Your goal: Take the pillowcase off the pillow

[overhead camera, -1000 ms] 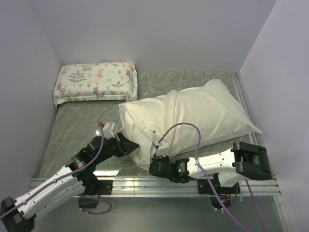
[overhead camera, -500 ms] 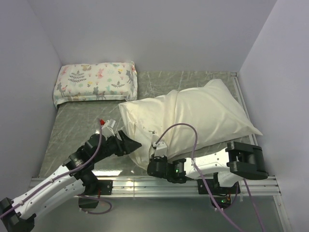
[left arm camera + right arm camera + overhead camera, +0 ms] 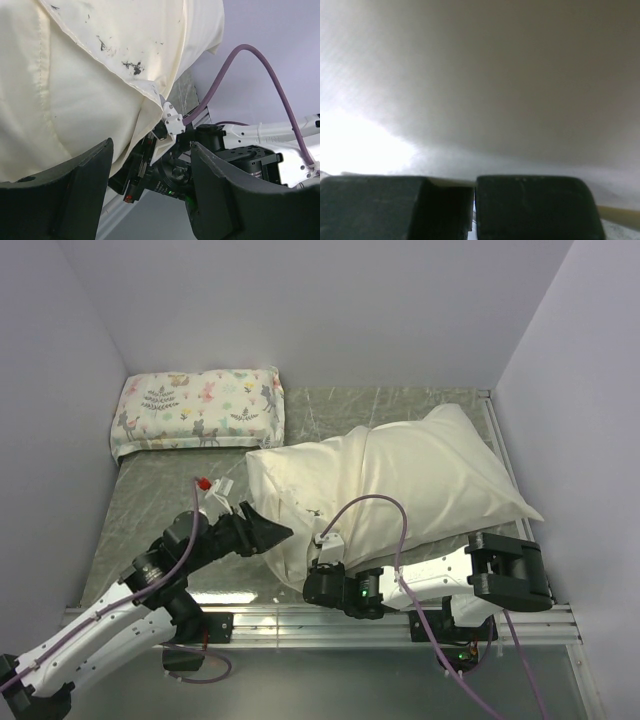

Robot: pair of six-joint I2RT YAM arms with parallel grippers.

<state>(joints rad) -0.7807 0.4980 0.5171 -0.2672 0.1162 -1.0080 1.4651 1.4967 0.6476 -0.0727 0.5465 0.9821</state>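
Top view: cream fabric pillowcase (image 3: pixel 420 480) is lying across the right half of the grey-green table mat (image 3: pixel 150 500), stuffed full (the plump white pillow is sitting inside, and I can't separate it from the cover here). Left gripper (image 3: pixel 278 528) is hovering just beside the near-left corner. Right gripper (image 3: pixel 320 555) is tucking in under that same corner. Its purple cable (image 3: pixel 385 505) is draping over the cover and could be snagging on a pull.

Left wrist: jaws are standing apart, gripping nothing. Both grippers are crowding one corner, risking a collision.

Right wrist: pads are pressing together with a cream sliver showing between them. Looks like a thin pinch on the pillowcase, which is risking a slip under load. Nothing is pinning the pillow, so the whole bundle could be dragging along.
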